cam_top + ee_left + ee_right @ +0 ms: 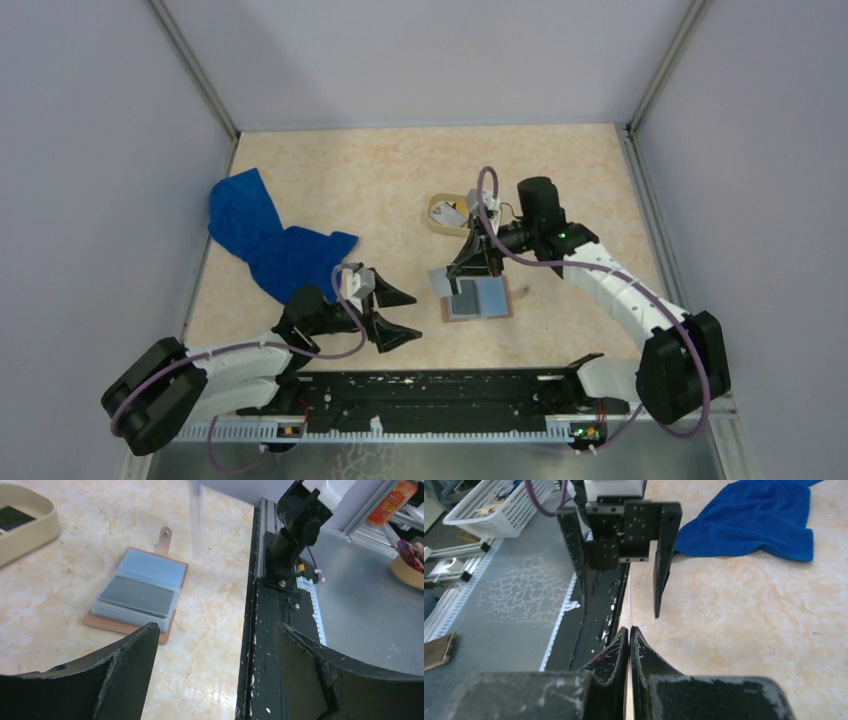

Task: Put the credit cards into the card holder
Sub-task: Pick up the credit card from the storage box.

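Our right tool (629, 630) is pinching a light credit card (629, 600) edge-on high above the open card holder (480, 298); left tool (412, 317) hangs spread beside the holder. Nothing pins that holder, so we reckon a slightly off-angle card shoves it instead of sliding in.

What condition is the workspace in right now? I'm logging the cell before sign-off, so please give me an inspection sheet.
Surface: table, beige, marbled.
Job's things: holder open, flat; card held edge-on.
Clutter: cloth crumpled at left; tray beyond holder.
End effectors: left end effector open, empty; right end effector shut on card.
Cables: purple cable loops along each arm.
Surroundings: grey walls; basket off-table.
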Available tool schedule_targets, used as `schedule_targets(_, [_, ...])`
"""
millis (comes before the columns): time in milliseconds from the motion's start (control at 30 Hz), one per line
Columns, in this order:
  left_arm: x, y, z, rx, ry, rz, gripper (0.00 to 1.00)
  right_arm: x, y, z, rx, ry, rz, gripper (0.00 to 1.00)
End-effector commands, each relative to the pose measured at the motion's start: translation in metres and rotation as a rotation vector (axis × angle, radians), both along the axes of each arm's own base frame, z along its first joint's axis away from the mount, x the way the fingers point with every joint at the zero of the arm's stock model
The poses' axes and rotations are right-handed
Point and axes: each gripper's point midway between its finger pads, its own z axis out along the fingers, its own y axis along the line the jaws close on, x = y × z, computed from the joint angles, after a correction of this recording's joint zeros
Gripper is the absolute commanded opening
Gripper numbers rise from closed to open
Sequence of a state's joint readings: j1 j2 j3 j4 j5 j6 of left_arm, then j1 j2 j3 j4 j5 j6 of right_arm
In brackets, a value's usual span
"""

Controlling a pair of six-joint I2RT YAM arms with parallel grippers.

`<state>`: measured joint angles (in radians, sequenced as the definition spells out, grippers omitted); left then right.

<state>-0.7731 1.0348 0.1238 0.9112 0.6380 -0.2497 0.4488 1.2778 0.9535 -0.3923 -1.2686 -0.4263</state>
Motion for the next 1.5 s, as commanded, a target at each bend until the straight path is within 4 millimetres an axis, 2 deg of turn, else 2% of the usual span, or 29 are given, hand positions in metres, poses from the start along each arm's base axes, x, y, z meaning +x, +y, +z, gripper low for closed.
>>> schedule_targets(0, [0.003,0.001,0.074,-0.287,-0.156,0.033,0.91,-0.015,-0.004,0.055,0.195,0.02,0.052,0.0])
schedule_targets(200, [0.001,-0.004,0.094,-0.381,-0.148,0.013,0.89,-0.009,-0.003,0.051,0.18,0.057,0.017,0.0])
schedule_targets(300, [0.005,-0.011,0.095,-0.393,-0.133,0.007,0.86,-0.008,-0.002,0.048,0.18,0.078,0.016,0.0])
schedule_targets(567, [0.013,-0.034,0.099,-0.414,-0.083,-0.044,0.67,-0.008,0.001,0.041,0.172,0.086,0.012,0.0])
schedule_targets(700, [0.015,-0.042,0.097,-0.408,-0.063,-0.065,0.5,-0.008,0.003,0.037,0.162,0.088,0.017,0.0])
schedule_targets(733, [0.015,-0.044,0.097,-0.409,-0.063,-0.072,0.41,-0.008,0.003,0.036,0.16,0.085,0.017,0.0])
schedule_targets(833, [0.014,-0.047,0.095,-0.398,-0.07,-0.095,0.02,-0.009,0.005,0.032,0.15,0.076,0.024,0.0])
schedule_targets(900, [0.015,-0.049,0.089,-0.376,-0.061,-0.096,0.0,-0.008,0.004,0.03,0.138,0.066,0.024,0.0])
schedule_targets(933, [0.015,-0.05,0.086,-0.36,-0.056,-0.095,0.0,-0.006,0.004,0.028,0.128,0.053,0.022,0.05])
schedule_targets(1000, [0.016,-0.05,0.075,-0.315,-0.046,-0.086,0.0,-0.001,0.001,0.022,0.08,0.006,-0.003,0.25])
schedule_targets(1067, [0.017,-0.049,0.066,-0.258,-0.034,-0.079,0.0,0.006,-0.002,0.02,0.027,-0.046,-0.033,0.35])
schedule_targets(1100, [0.017,-0.05,0.055,-0.209,-0.005,-0.074,0.0,0.007,-0.003,0.02,0.012,-0.059,-0.041,0.36])
schedule_targets(1200, [0.022,-0.05,0.044,-0.132,0.032,-0.047,0.0,0.008,-0.005,0.019,-0.003,-0.068,-0.042,0.35])
schedule_targets(1367, [0.031,-0.05,0.042,-0.052,0.043,-0.005,0.0,0.005,-0.006,0.019,-0.005,-0.053,-0.03,0.29])
schedule_targets(1467, [0.033,-0.049,0.045,-0.047,0.026,0.005,0.0,0.003,-0.005,0.02,-0.002,-0.038,-0.018,0.17])
